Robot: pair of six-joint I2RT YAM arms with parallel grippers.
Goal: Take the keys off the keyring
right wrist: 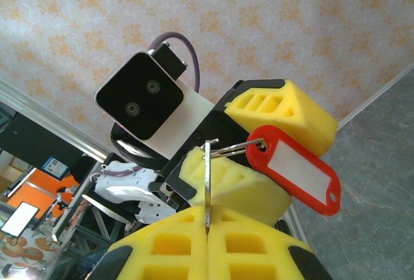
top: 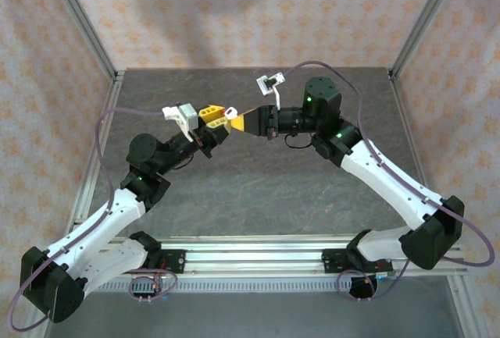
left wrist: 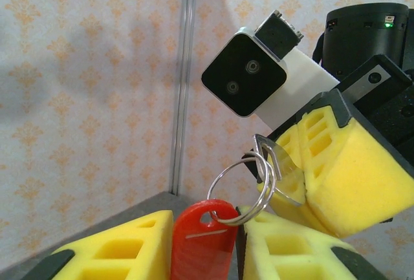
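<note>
Key [left wrist: 281, 170] not yet off keyring [left wrist: 240, 189]: right gripper [right wrist: 208, 218] clamped on it, left gripper [left wrist: 207, 228] pinching red tag [left wrist: 200, 249].

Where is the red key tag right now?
The red key tag is mid-air over the table's middle: in the left wrist view it sits between the left gripper's yellow fingers, hanging on the keyring whose key the right gripper pinches.

Close-up from the left gripper [left wrist: 204, 238]: a red tag [left wrist: 202, 246] sits between its yellow foam fingers [left wrist: 123, 244]. Just above, a keyring [left wrist: 262, 193] threads the tag. Up and to the right, the right gripper [left wrist: 303, 178] pinches a key [left wrist: 275, 157] on that ring, with a camera [left wrist: 244, 73] above it.
</note>
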